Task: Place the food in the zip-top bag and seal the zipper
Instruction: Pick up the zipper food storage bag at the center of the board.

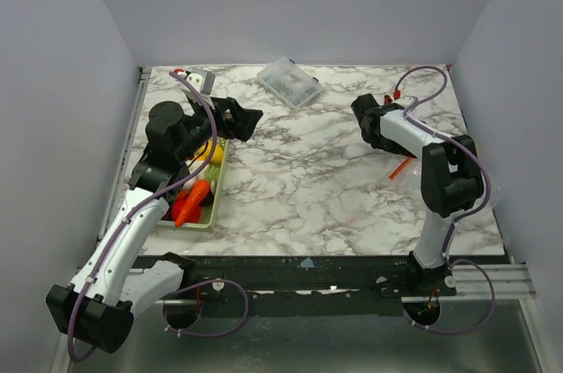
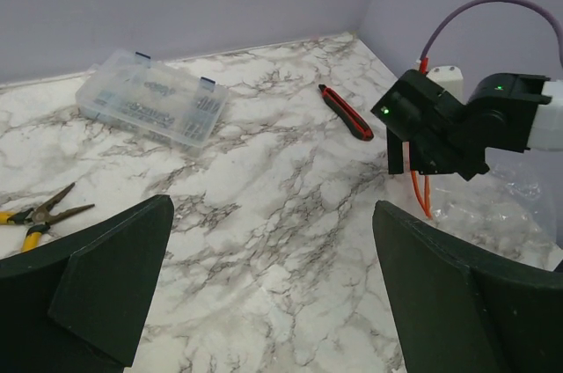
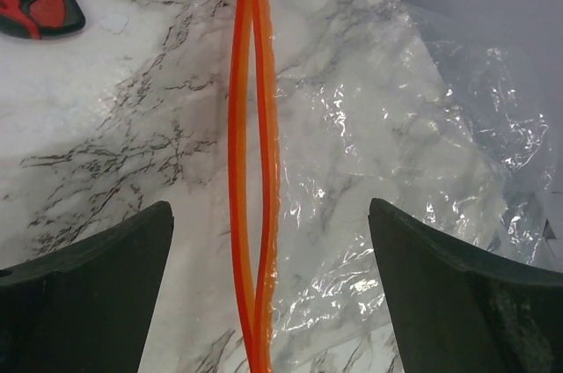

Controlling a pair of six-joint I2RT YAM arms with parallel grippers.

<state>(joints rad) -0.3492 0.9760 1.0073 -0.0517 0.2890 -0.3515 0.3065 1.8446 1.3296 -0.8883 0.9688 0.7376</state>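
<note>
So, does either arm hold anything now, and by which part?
Nothing is held. Left fingers and right fingers are open; the zipper lies under the right ones, untouched.

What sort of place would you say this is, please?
Probably a robotics lab test cell: a marble-patterned tabletop boxed in by lavender walls, a left arm and right arm bolted at its near edge, and toy food in a green basket.

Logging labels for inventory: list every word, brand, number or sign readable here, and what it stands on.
None legible in any view.
On the clear lidded box: any print is too small and blurred to read.
On the utility knife: no marking legible.
On the zip-top bag and its zipper: no print visible.
</note>
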